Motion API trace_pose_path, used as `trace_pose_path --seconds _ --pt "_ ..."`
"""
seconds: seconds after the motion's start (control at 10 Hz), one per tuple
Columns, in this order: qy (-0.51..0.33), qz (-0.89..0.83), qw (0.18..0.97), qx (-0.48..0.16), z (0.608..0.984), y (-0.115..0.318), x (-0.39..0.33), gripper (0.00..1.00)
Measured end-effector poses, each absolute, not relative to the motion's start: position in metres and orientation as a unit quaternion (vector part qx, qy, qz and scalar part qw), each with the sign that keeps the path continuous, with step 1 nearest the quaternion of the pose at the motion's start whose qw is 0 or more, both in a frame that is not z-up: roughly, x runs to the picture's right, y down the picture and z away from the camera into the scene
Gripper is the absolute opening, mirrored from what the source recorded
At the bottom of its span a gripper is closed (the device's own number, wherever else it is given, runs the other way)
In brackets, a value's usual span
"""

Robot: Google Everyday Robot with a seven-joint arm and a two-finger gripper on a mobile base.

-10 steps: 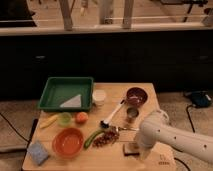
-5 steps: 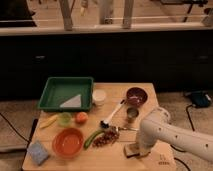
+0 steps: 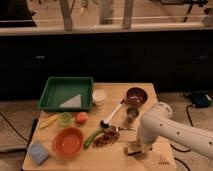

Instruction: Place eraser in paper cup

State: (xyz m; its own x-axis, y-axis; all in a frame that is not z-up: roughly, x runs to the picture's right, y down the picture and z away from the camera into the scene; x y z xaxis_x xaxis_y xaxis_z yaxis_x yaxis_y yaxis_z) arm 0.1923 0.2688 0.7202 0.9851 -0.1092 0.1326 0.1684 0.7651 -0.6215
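Claw [image 3: 134, 145] low at front right of tabletop [image 3: 114, 159] — clenched on eraser [image 3: 131, 149]. Paper cup [image 3: 99, 96] well apart — just beside green tray [image 3: 67, 79].

A robot test room in an office-like building, not a home. The claw [image 3: 134, 148] sits closed and low at the near edge of a small wooden table [image 3: 112, 161]. Grey carpet [image 3: 17, 107] with loose cables [image 3: 11, 126] lies out to its sides, and a dark wall [image 3: 125, 55] and window posts [image 3: 67, 15] stand beyond it.
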Motion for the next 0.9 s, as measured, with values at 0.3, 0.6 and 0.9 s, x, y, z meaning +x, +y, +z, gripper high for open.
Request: trace_pose_path --seconds 0.3,0.6,0.9 --pt "-0.041 -0.080 0.941 -0.328 0.708 0.248 0.195 0.00" --pt "-0.040 -0.089 0.942 -0.320 0.704 0.225 0.192 0.00" --pt "-0.041 -0.095 0.943 -0.316 0.702 0.213 0.189 0.00"
